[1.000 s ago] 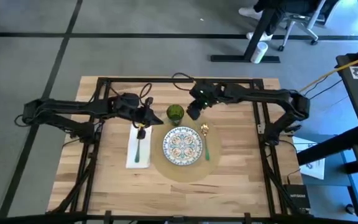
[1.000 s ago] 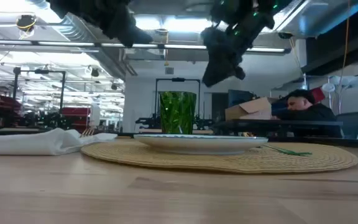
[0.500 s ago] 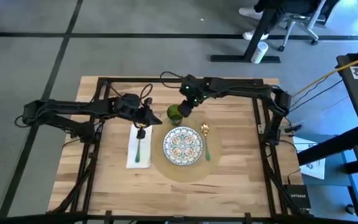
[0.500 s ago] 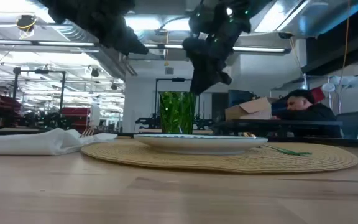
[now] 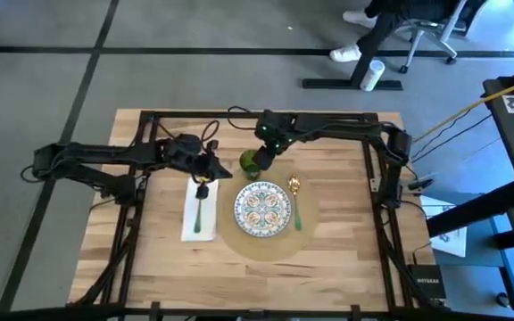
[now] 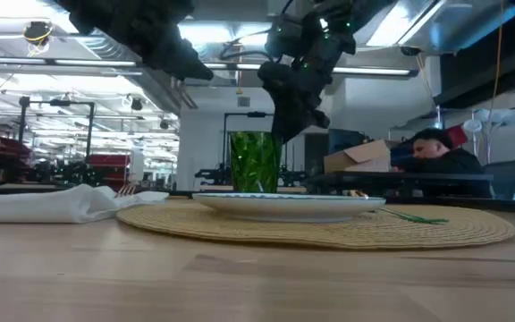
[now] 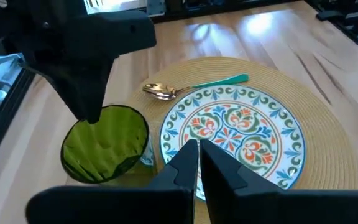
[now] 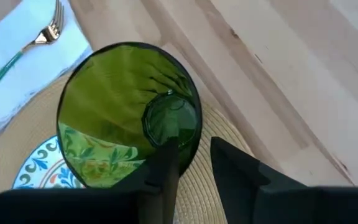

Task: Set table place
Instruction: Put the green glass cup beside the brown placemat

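On the table the place, your round tan mat, lies near the middle with the patterned plate on it, and the green glass stands upright at its far edge. In the last second your right gripper has travelled from beside the glass to right over its rim, so you seem to be starting the grasp. Its fingers are a little apart, one inside the rim and one outside, not yet pressing the wall. The left gripper has not moved; it hovers over the napkin and fork, fingers almost together, holding nothing.
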Robot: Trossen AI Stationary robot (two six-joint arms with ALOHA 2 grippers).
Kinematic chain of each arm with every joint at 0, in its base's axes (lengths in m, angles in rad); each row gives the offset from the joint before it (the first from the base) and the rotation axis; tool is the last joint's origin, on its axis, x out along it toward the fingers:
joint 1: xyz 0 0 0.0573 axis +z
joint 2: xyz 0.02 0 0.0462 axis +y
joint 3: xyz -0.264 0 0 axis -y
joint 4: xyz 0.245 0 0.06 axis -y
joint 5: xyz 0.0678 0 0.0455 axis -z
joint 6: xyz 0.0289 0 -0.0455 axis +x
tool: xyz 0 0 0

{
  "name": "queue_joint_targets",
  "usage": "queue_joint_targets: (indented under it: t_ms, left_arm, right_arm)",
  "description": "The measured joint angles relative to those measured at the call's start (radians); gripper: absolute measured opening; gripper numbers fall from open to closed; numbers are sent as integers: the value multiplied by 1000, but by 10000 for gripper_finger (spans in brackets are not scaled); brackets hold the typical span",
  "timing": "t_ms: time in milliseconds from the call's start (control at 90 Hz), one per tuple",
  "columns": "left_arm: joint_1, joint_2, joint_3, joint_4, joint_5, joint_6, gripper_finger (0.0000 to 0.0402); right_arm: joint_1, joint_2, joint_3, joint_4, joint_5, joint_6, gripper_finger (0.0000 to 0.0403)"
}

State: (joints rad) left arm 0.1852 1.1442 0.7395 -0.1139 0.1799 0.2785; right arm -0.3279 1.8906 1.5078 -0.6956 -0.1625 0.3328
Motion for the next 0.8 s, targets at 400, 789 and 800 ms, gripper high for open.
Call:
queue_joint_targets:
  t_ms: [400, 789, 800]
  left_arm:
    - [0, 0, 0, 3, -1, 14, 0]
    - [0, 0, 0, 3, -1, 18, 0]
    - [0, 0, 0, 3, -1, 18, 0]
  right_arm:
    - [0, 23, 0, 36, -13, 1, 81]
    - [0, 27, 0, 42, 23, -26, 7]
    - [0, 27, 0, 42, 24, -25, 7]
